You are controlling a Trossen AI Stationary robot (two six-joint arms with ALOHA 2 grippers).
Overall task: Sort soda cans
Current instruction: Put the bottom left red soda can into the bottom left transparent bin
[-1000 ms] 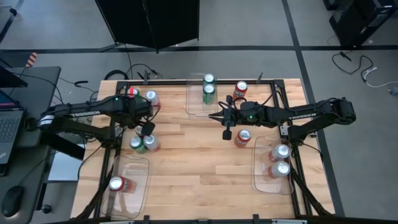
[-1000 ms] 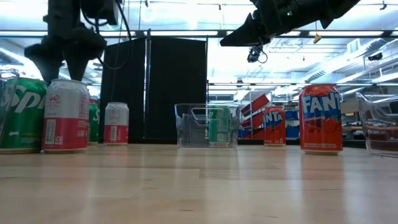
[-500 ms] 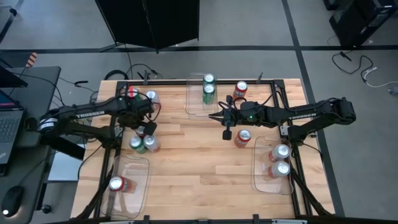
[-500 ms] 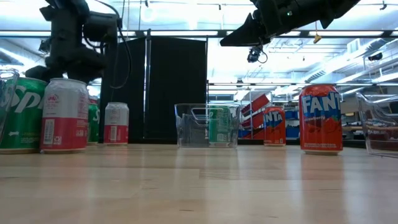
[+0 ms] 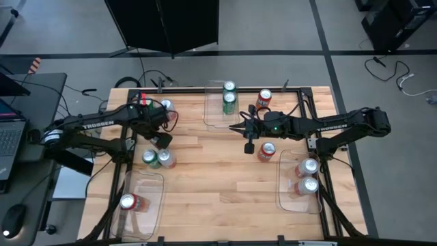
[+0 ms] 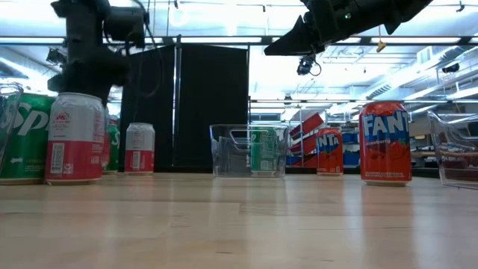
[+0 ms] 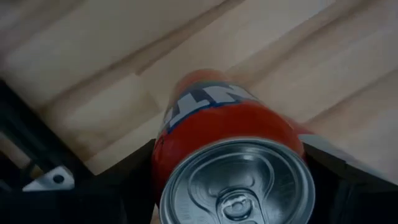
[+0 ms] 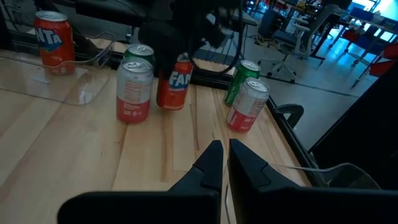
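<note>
The red Fanta can (image 7: 230, 155) sits pinched between the left gripper (image 5: 153, 130) fingers near the worktop's left edge, by the far-left corner. A second ago this gripper hung about as near the Sprite can (image 6: 26, 138) pair; the arm has barely moved since. The right gripper (image 8: 222, 157), fingers nearly pressed together, hovers mid-table beside another Fanta can (image 6: 385, 142).

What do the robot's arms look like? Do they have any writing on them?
Both arms are dark, thin and jointed, with white TROSSEN lettering along them. The right end effector has two dark, tapered fingers. The left end effector is dark too, with cables trailing near it.
</note>
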